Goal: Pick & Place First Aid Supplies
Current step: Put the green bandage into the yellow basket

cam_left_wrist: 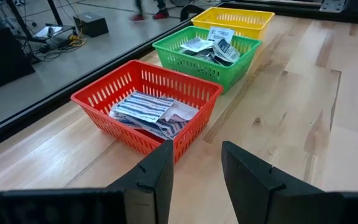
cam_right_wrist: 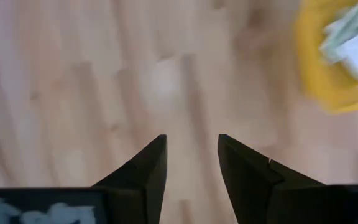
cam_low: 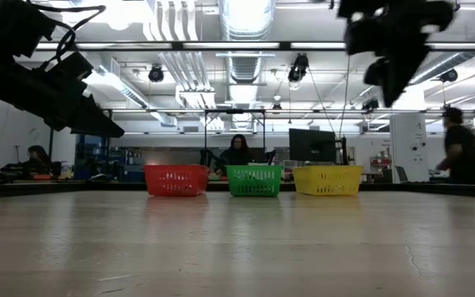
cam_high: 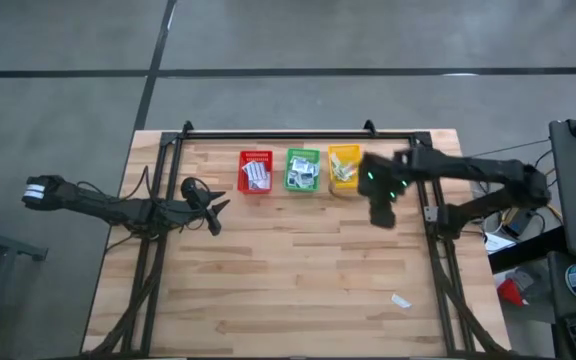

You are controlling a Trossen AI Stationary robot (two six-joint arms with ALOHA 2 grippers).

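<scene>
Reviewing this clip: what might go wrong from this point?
One packet lies alone near the table's front right edge; a clumsy grab might push it off. The right hand, open and empty, sits close to the yellow basket, so a swing may knock it.

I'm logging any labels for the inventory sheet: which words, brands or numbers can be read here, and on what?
None can be read.
Packets in the red basket: blue stripes only, no legible words.
Packets in the green basket: dark print, too small to read.
Packets in the yellow basket: print too blurred.
Loose packet on the table: too small.
</scene>
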